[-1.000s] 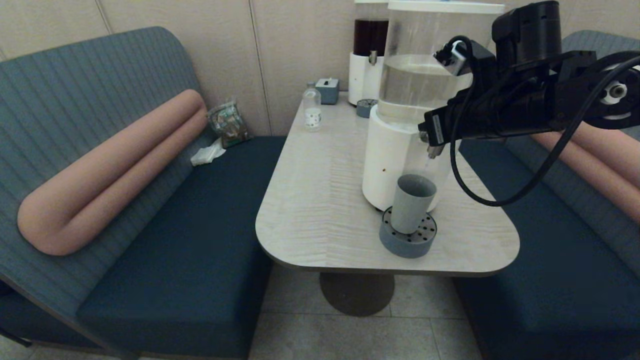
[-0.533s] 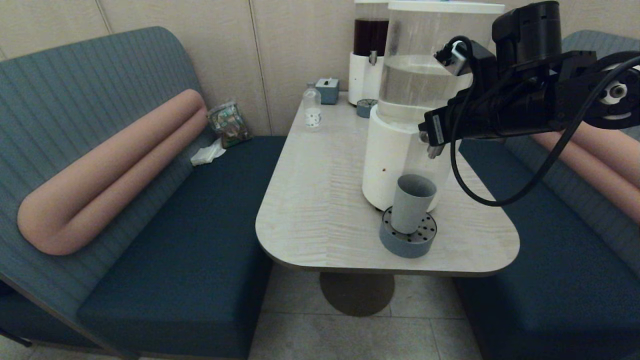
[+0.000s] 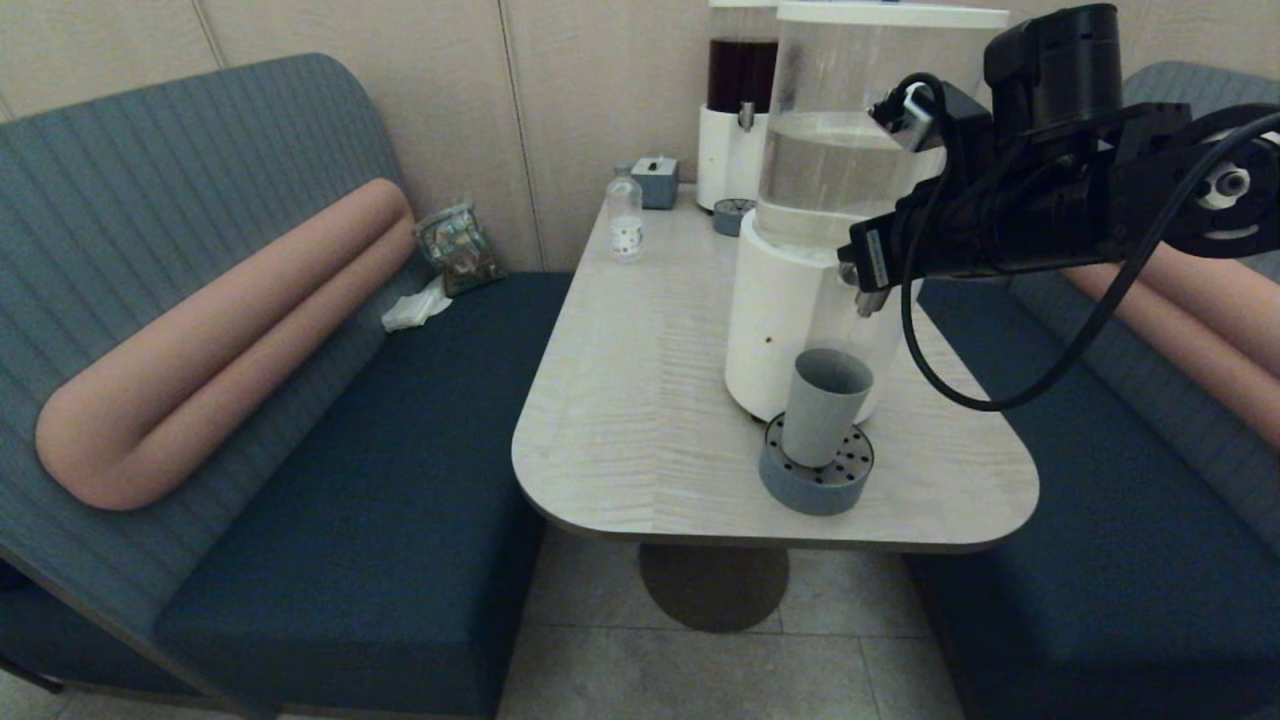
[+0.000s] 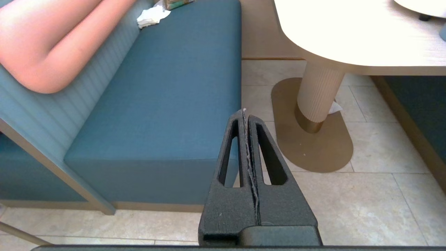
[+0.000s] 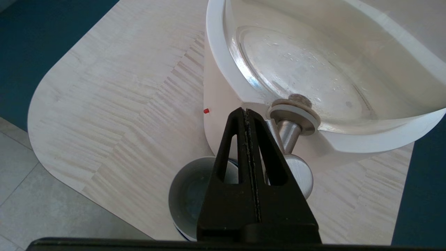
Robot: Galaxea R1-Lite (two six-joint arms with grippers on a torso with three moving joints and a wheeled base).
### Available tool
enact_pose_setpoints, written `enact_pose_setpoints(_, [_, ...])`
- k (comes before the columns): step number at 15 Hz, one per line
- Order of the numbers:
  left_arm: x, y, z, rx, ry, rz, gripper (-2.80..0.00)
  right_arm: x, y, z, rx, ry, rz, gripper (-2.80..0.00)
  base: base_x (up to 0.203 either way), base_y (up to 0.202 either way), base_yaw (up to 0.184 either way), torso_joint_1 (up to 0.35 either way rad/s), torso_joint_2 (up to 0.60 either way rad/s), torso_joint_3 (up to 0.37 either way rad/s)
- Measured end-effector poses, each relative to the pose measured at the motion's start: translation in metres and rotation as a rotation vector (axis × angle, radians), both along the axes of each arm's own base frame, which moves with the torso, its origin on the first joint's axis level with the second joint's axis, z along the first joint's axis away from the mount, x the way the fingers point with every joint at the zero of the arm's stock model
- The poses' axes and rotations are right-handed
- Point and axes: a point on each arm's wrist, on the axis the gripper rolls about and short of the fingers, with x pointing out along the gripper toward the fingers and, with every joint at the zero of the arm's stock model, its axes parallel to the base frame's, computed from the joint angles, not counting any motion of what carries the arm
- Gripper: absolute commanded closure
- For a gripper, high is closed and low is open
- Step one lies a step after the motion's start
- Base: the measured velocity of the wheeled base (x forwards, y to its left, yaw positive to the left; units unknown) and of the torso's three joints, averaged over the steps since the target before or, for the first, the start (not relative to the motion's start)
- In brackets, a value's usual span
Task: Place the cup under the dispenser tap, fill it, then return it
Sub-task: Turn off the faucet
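The grey-blue cup [image 3: 825, 405] stands upright on the round perforated tray [image 3: 815, 482], directly under the metal dispenser tap [image 3: 868, 298] of the big clear-tank dispenser [image 3: 778, 320]. My right gripper [image 3: 856, 268] is shut with nothing between its fingers, and its tips rest against the side of the tap [image 5: 291, 129], above the cup [image 5: 190, 195]. I see no stream of water, and I cannot tell whether the cup holds any. My left gripper [image 4: 245, 112] is held shut and above table height beside the bench, away from the table.
A slimmer dark-tank dispenser [image 3: 738, 100], a small clear bottle [image 3: 625, 215] and a small grey box [image 3: 655, 180] stand at the table's far end. Blue benches [image 3: 400, 480] flank the table [image 3: 640, 400]; its rounded near edge lies just beyond the tray.
The right arm's rear joint has shifted very slightly. The gripper stays at the tap, and the cup has not moved.
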Motion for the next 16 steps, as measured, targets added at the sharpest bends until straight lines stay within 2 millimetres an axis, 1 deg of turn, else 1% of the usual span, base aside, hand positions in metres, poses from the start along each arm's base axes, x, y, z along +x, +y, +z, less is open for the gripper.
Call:
enact_pose_setpoints(6, [0.0, 0.0, 0.0, 0.0, 0.0, 0.001, 0.0, 0.002, -0.002, 0.0, 0.0, -0.002, -0.009, 0.0, 0.0, 0.0, 0.0, 0.0, 0.0, 0.0])
enact_pose_setpoints(16, [0.0, 0.0, 0.0, 0.0, 0.0, 0.0, 0.0, 0.009, -0.019, 0.0, 0.002, -0.004, -0.048, 0.0, 0.0, 0.0, 0.0, 0.0, 0.0, 0.0])
